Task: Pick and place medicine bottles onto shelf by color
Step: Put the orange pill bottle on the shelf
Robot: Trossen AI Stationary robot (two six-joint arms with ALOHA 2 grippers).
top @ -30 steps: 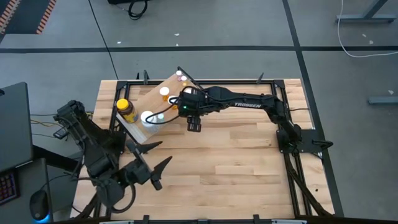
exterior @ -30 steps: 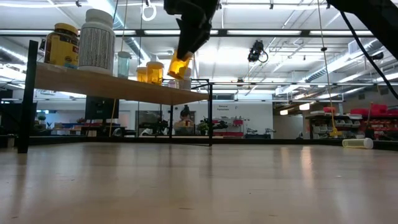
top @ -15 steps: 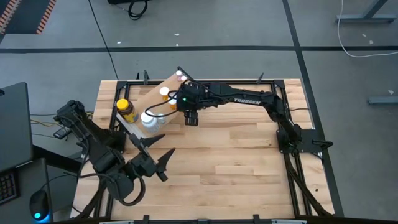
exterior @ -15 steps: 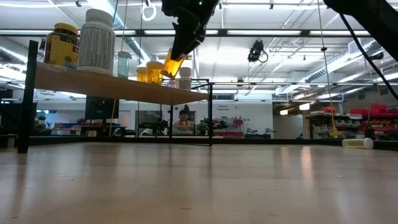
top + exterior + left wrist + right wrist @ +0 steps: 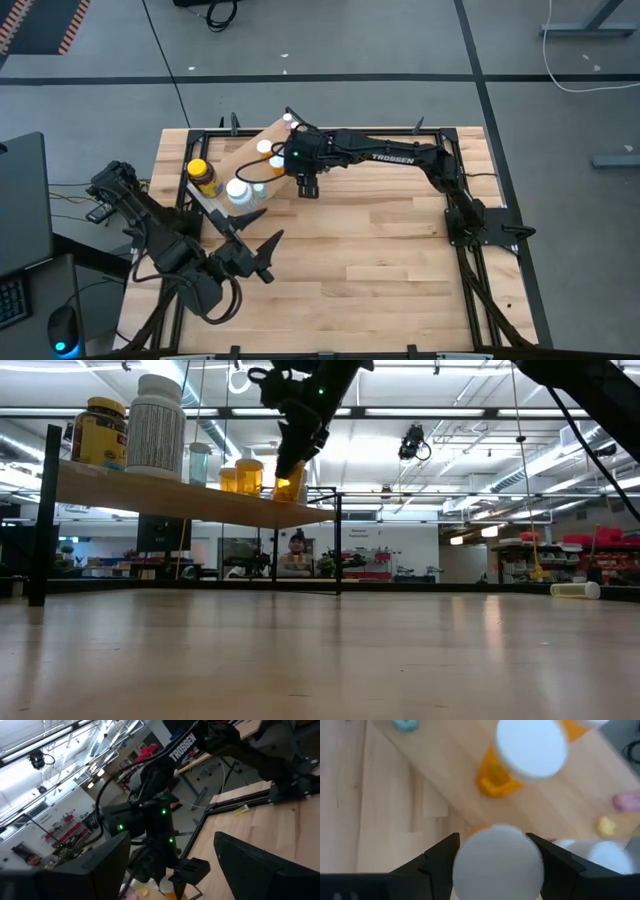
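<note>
The right gripper (image 5: 290,465) pinches an orange vial (image 5: 289,482) between its two fingers, gripping at the white cap (image 5: 497,860) so that the cap fills the gap between the jaws in the right wrist view. The vial hangs with its long axis nearly upright, tilted a little, cap up and base down. Its base is at the shelf (image 5: 190,497) board, close beside another orange vial (image 5: 249,475) that stands there; whether it rests on the board or is just above it cannot be told. The body is translucent amber-orange, lit from behind in the low view.

From above, this gripper (image 5: 290,160) is over the far part of the shelf (image 5: 225,195), which lies slantwise at the table's (image 5: 380,270) far left. The standing vial (image 5: 520,765) shows its round white cap and orange side past the held cap. A tiny teal vial (image 5: 405,725), a pink one (image 5: 626,800) and a yellow one (image 5: 606,825) stand on the board farther off.

Toward the shelf's other end stand a large white bottle (image 5: 155,428) and an amber jar (image 5: 99,432) with a yellow lid, both upright.

The left gripper (image 5: 252,245) waits over the table's near left, its fingers spread and holding nothing.
</note>
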